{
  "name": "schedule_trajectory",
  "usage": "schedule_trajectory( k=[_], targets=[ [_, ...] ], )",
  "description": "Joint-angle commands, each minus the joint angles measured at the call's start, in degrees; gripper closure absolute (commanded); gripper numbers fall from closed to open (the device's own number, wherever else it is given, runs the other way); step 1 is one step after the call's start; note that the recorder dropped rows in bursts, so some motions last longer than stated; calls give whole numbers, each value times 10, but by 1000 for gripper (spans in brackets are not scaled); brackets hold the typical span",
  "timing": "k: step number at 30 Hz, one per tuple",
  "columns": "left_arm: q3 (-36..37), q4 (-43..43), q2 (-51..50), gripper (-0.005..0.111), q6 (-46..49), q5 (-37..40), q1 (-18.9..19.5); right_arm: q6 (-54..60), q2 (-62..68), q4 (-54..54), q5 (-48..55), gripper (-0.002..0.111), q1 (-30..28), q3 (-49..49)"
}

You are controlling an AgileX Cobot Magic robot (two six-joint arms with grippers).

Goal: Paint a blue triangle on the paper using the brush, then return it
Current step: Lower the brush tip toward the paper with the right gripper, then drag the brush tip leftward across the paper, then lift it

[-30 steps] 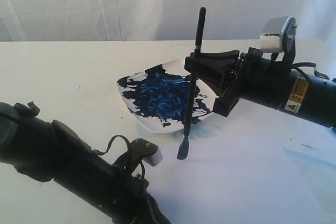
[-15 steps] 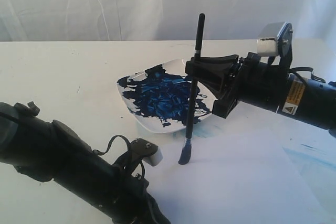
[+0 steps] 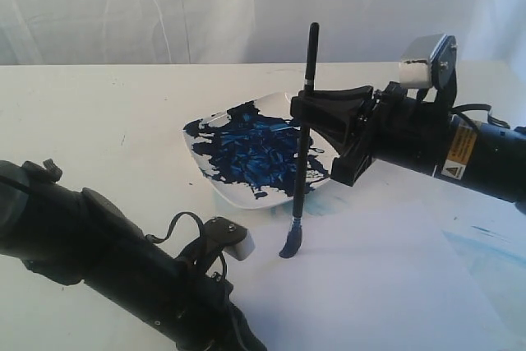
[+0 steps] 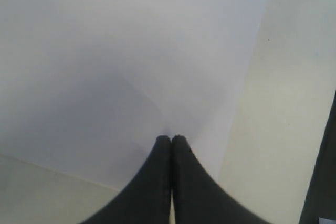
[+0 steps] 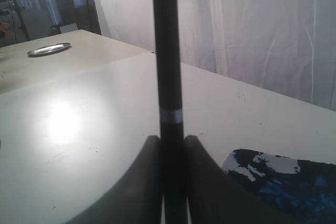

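White tabletop (image 3: 90,113), curtain (image 3: 205,6) behind | right gripper (image 3: 301,109) clamps brush (image 3: 297,182) upright, bristles at paper (image 3: 378,285), lower centre | left gripper (image 4: 171,141) closed, empty | no triangle visible; painting and return judged remaining

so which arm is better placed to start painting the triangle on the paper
Right: the right gripper holds the brush upright, bristles down at the paper. The left gripper is shut and empty.

One brush (image 3: 301,162), one dish (image 3: 230,193), one paper (image 3: 370,285), two end effectors (image 4: 171,139) (image 3: 301,106).
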State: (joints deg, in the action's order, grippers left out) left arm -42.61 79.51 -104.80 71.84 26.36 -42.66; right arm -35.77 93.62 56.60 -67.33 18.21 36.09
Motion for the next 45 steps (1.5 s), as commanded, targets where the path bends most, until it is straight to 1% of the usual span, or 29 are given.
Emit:
schedule_trajectory(
  k=[1, 12, 21, 36, 39, 45],
  targets=[
    [0, -7, 2, 107, 1, 3, -4, 16, -3, 1, 7, 108, 0, -2],
    [0, -7, 2, 107, 1, 3, -4, 16, -7, 1, 27, 108, 0, -2],
    [0, -7, 2, 107, 1, 4, -4, 16, -35, 2, 84, 108, 0, -2],
    [0, -7, 2, 107, 1, 4, -4, 26, -89, 10, 221, 108, 0, -2],
    [0, -7, 2, 107, 1, 4, -4, 44, -99, 10, 246, 108, 0, -2],
    [0, -7, 2, 107, 1, 4, -4, 47, -112, 10, 265, 108, 0, -2]
  ],
)
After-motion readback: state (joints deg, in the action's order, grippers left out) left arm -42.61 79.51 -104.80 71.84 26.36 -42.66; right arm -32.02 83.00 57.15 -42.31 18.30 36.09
